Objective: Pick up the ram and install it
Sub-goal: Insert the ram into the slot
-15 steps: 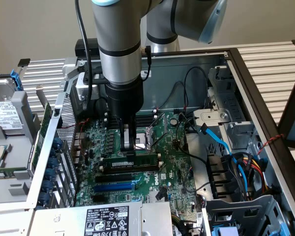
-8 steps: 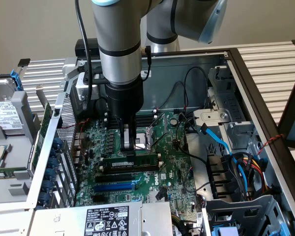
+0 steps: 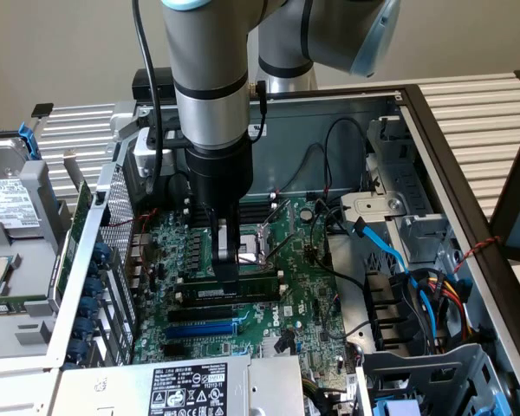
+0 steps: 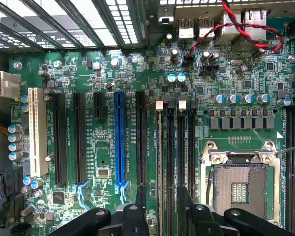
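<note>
1. Two stops at the exterior view's left: first, outside the open computer case (image 3: 329, 117), a grey drive (image 3: 4, 204) with a white label; then, along the case's side wall, a row of blue clips (image 3: 91, 295).
2. Next, at the near edge, a silver box with a black-and-white label (image 3: 186, 390), just in front of the green motherboard (image 3: 303, 295).
3. Then the grey arm (image 3: 210, 87), coming straight down into the case and ending in the black claw (image 3: 228, 260), low over the motherboard.
4. Claw state, judged from the wrist view: fingers (image 4: 141, 199) set well apart with a gap between them, jaws spread wide and clasping nothing.
5. Right at the fingertips, the ram (image 3: 256, 280): standing on its long edge in a black slot, lying across the board from the exterior view's left to its right, directly under the claw. Cannot tell whether the fingers touch it.
6. Just in front of the ram, long black expansion slots (image 3: 208, 299), then a blue slot (image 3: 204, 329); just behind it, the metal-framed CPU socket (image 3: 258, 247).
7. Further toward the exterior view's right, a blue flat cable (image 3: 383, 251) sloping down across a grey bracket, then a bundle of coloured wires (image 3: 438, 299) near the case's right wall.
</note>
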`<state>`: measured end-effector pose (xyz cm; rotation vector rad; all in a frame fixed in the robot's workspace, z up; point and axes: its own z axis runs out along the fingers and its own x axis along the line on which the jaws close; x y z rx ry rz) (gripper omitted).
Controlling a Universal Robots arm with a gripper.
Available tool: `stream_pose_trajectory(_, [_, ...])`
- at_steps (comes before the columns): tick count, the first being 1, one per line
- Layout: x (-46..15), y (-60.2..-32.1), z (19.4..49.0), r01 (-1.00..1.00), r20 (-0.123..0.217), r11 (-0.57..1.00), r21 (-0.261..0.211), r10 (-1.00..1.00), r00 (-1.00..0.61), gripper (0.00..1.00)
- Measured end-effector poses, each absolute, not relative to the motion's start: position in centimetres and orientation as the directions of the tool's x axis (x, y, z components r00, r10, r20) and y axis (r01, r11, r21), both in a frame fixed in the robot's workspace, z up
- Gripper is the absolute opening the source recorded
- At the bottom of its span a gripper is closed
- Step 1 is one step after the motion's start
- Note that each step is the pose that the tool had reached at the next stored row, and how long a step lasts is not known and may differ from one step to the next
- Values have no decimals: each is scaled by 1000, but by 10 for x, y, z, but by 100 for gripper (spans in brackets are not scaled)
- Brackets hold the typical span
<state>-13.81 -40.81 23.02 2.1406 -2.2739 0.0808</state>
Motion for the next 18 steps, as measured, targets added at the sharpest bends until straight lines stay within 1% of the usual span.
stream_pose_trajectory(18, [-138,-408,233,-998,53,60,-27,-997,-61,38])
